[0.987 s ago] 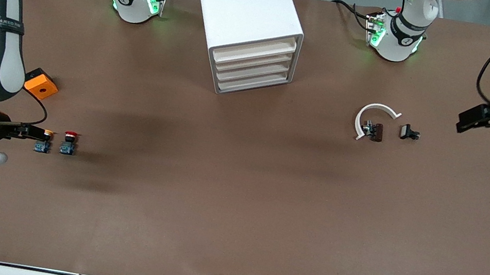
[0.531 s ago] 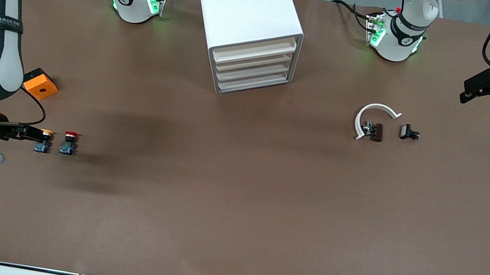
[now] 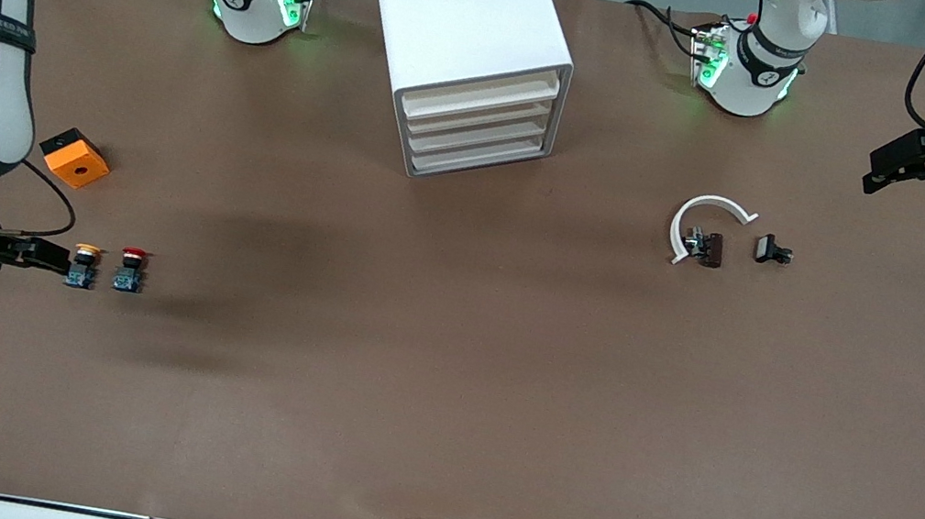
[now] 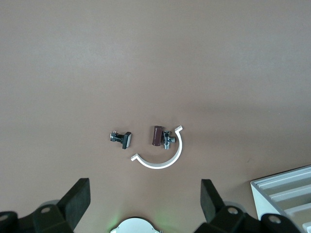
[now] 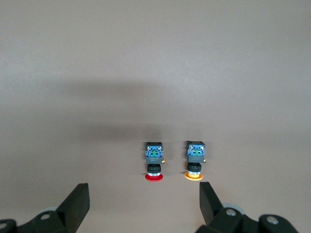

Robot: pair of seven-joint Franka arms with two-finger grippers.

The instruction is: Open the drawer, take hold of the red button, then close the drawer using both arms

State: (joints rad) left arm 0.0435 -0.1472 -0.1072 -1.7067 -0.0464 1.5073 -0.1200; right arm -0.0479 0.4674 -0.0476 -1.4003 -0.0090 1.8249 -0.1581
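Observation:
The white cabinet (image 3: 471, 29) stands at the back middle with four like drawers, all shut. The drawer (image 3: 480, 115) is second from the top. The red-capped button (image 3: 130, 270) stands on the table toward the right arm's end, also in the right wrist view (image 5: 154, 165). My right gripper (image 3: 52, 258) is open and empty beside the yellow-capped button (image 3: 83, 266), which stands between it and the red one; its own view shows both fingers wide apart (image 5: 143, 204). My left gripper (image 3: 890, 169) is open and empty over the table's left-arm end (image 4: 144, 204).
An orange cube with a hole (image 3: 75, 158) lies near the right arm. A white C-shaped ring (image 3: 704, 219) with a brown part (image 3: 710, 249) and a small black part (image 3: 772, 250) lie toward the left arm's end. The cabinet's corner (image 4: 286, 189) shows in the left wrist view.
My left gripper has risen and swung toward the robots' side of the table. My right gripper has drawn back a little from the yellow-capped button. The buttons and drawers have not moved.

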